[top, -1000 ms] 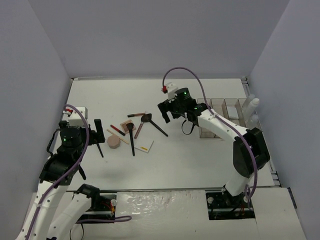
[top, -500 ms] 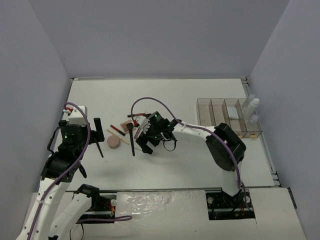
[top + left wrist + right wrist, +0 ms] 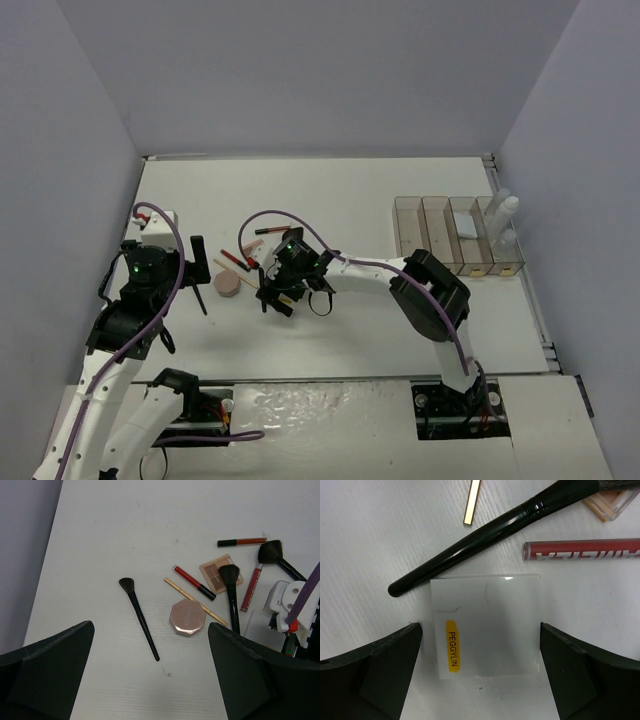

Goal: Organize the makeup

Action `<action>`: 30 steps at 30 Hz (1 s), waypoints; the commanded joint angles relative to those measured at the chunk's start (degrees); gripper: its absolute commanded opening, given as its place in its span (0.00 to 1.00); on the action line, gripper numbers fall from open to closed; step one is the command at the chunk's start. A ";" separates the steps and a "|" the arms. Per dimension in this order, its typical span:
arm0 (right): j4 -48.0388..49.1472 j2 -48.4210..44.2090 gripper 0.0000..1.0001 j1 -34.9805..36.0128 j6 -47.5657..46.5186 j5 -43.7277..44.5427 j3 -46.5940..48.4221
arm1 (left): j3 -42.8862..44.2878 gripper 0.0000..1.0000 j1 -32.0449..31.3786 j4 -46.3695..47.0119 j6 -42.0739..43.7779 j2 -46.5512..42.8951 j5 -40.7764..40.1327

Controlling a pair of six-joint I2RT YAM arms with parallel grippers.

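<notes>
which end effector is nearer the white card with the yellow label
Right. The right end effector hangs open directly above the white card; the left end effector sits off to its left, past the pink compact.

A white table [image 3: 350,190] lay between three plain grey-violet walls: the back wall [image 3: 320,70] at 12 o'clock, the left wall [image 3: 50,200] at 9, the right wall [image 3: 590,150] at 3. Light fell evenly, with soft shadows.

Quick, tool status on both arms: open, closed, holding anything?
Left tool: open, empty.
Right tool: open, fingers either side of the white card, not gripping it.
</notes>
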 commanded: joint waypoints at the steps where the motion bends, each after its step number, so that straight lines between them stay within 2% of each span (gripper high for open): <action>1: -1.42 0.81 0.95 0.62 0.00 4.25 0.64 | 1.20 0.97 0.49 3.26 0.22 0.43 0.36; 4: -1.53 -0.73 0.87 0.52 0.02 5.32 0.17 | 1.20 0.97 0.49 3.25 0.14 0.34 0.43; 7: -1.79 -4.00 0.62 0.28 0.04 7.03 -0.47 | 1.22 0.97 0.57 3.27 0.20 0.34 0.43; 10: -2.45 -7.79 0.53 -0.09 0.06 9.77 -0.80 | 1.33 0.97 0.57 3.28 0.14 0.29 0.48; 17: -6.34 -20.12 0.50 -6.99 0.71 18.14 -2.99 | 1.54 0.97 0.66 3.08 0.05 -0.35 0.52; 22: -8.10 -27.66 0.47 -19.89 0.39 30.67 -4.96 | 1.82 0.97 0.75 3.15 0.04 -1.08 1.14; 24: -7.96 -29.71 0.47 -27.57 1.03 35.46 -4.61 | 1.96 0.97 0.82 2.94 -0.10 -1.50 1.50; 29: -6.05 -28.81 0.48 -38.15 -1.25 47.33 -2.80 | 2.16 0.97 0.67 2.46 -0.12 -2.61 2.00; 30: -5.44 -28.04 0.48 -38.40 -1.69 47.51 -2.78 | 2.09 0.97 0.66 2.46 -0.13 -2.65 1.93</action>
